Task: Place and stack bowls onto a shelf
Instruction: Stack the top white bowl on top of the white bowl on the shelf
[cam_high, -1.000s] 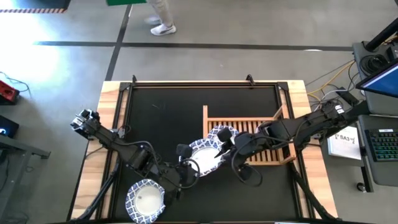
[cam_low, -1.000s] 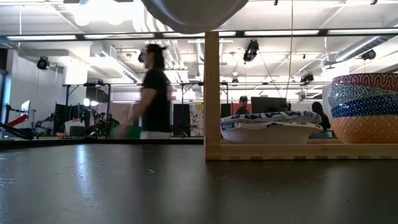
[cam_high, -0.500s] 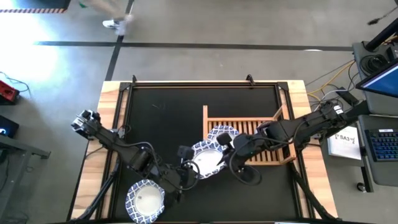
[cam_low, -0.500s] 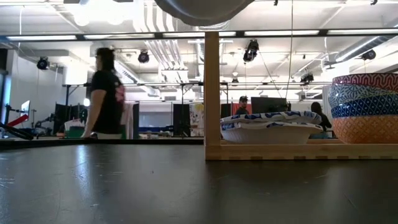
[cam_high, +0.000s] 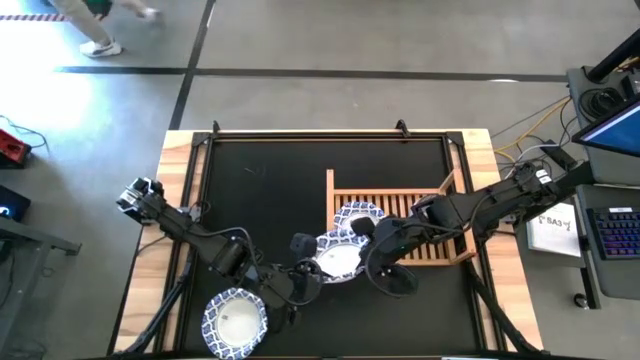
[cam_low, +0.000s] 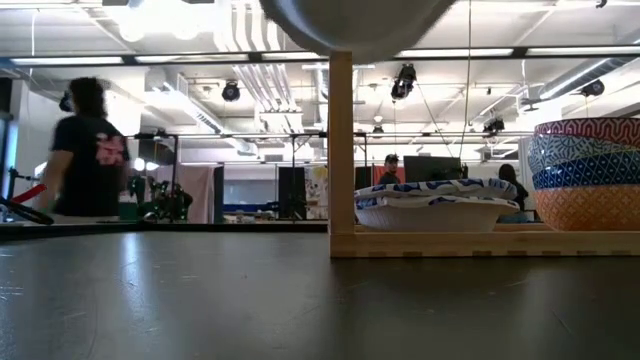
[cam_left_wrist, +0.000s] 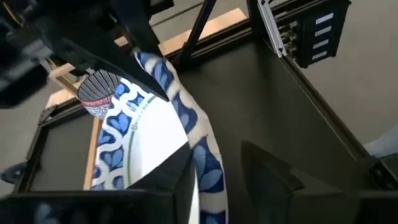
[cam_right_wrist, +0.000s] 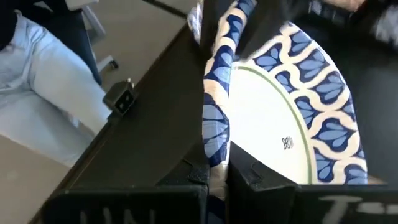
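A large blue-and-white bowl (cam_high: 338, 260) hangs in the air between my two grippers, just off the shelf's near left corner; its underside (cam_low: 350, 20) shows at the top of the low view. My left gripper (cam_high: 305, 250) is open around its left rim and my right gripper (cam_high: 364, 244) is shut on its right rim. A second patterned bowl (cam_high: 357, 214) sits base down on the light-wood slatted shelf (cam_high: 420, 205). A third (cam_high: 235, 320) rests on the mat at the near left. A stack of small coloured bowls (cam_low: 590, 175) stands on the shelf's right part, hidden under my right arm in the high view. My left gripper stands open astride the bowl's rim (cam_left_wrist: 202, 155) on its left side, one finger (cam_left_wrist: 158, 183) inside the white hollow and one (cam_left_wrist: 267, 180) outside. It comes slanting from the near left. The bowl is lifted clear of the table. My right gripper pinches the opposite rim (cam_right_wrist: 216, 140), one finger (cam_right_wrist: 264, 180) on the white inside and one (cam_right_wrist: 186, 183) on the outer wall. It comes from the table's right side. The bowl hangs clear between the two grippers.
The shelf's upright left rail post (cam_low: 341, 150) stands right below the lifted bowl in the low view. The black mat (cam_high: 260, 190) is bare at the far left. A person (cam_low: 85, 150) walks in the room behind the table.
Both grippers have carried the held bowl a little toward the table's right edge, toward the shelf, keeping it clear of the table. The person in the background has walked leftward.
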